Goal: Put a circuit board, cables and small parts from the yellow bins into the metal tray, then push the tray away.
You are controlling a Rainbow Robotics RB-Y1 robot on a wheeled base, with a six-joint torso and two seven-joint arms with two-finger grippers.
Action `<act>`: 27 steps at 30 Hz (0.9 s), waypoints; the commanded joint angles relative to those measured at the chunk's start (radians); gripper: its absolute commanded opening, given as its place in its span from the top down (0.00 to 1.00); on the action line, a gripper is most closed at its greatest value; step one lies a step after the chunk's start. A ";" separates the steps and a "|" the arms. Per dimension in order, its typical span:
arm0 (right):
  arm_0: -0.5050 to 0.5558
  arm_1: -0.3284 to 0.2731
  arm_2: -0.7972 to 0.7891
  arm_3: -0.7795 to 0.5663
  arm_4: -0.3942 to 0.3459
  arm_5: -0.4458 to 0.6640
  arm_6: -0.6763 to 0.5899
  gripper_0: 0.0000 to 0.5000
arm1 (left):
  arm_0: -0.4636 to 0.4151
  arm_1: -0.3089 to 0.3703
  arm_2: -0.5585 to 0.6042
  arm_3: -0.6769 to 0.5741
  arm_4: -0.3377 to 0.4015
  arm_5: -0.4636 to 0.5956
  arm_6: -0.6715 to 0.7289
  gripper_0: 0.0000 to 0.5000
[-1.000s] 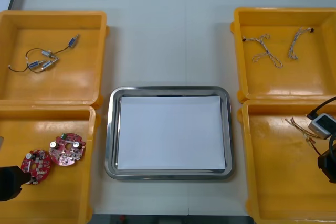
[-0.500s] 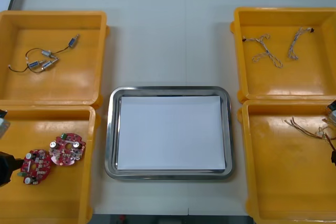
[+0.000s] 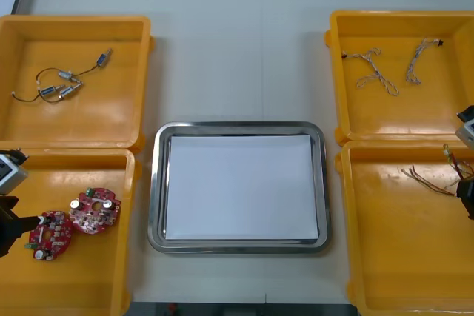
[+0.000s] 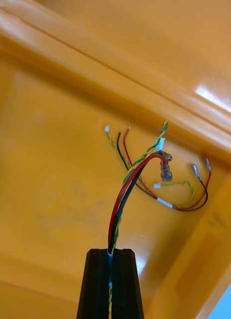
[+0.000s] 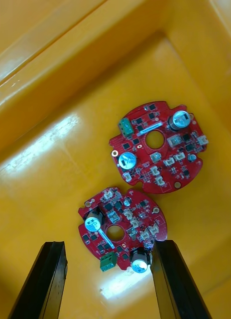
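Two round red circuit boards (image 3: 50,233) (image 3: 95,211) lie in the near left yellow bin (image 3: 111,271). My left gripper (image 3: 16,229) is at that bin's left edge, open. In the left wrist view its fingers (image 5: 48,279) stand apart on either side of the nearer board (image 5: 123,227), with the second board (image 5: 158,147) beyond. My right gripper (image 3: 466,194) is at the right edge over the near right bin (image 3: 400,257). It is shut on the red and yellow cable (image 4: 145,169), which rises from between the fingers (image 4: 125,284). The metal tray (image 3: 238,128), white inside, sits mid-table.
The far left bin (image 3: 111,123) holds small metal parts on a black cable (image 3: 59,86). Twisted cables (image 3: 378,72) lie in the far right bin (image 3: 444,120). Bare table stretches beyond the tray to the far edge.
My left gripper rose from the nearer board, moving away from the near side. My right gripper moved toward the right edge, and one cable end now lifts toward it.
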 commanded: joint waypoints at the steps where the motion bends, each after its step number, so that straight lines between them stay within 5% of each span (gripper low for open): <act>1: -0.073 -0.016 0.077 -0.042 -0.005 0.004 -0.095 1.00 | -0.043 0.051 0.056 0.107 0.124 0.007 -0.471 0.00; 11: -0.086 -0.067 0.201 -0.104 -0.058 0.004 -0.241 1.00 | -0.043 0.104 0.058 0.239 0.242 0.009 -0.540 0.00; 27: -0.086 -0.090 0.307 -0.139 -0.072 0.004 -0.371 1.00 | -0.029 0.175 0.079 0.311 0.263 0.006 -0.540 0.00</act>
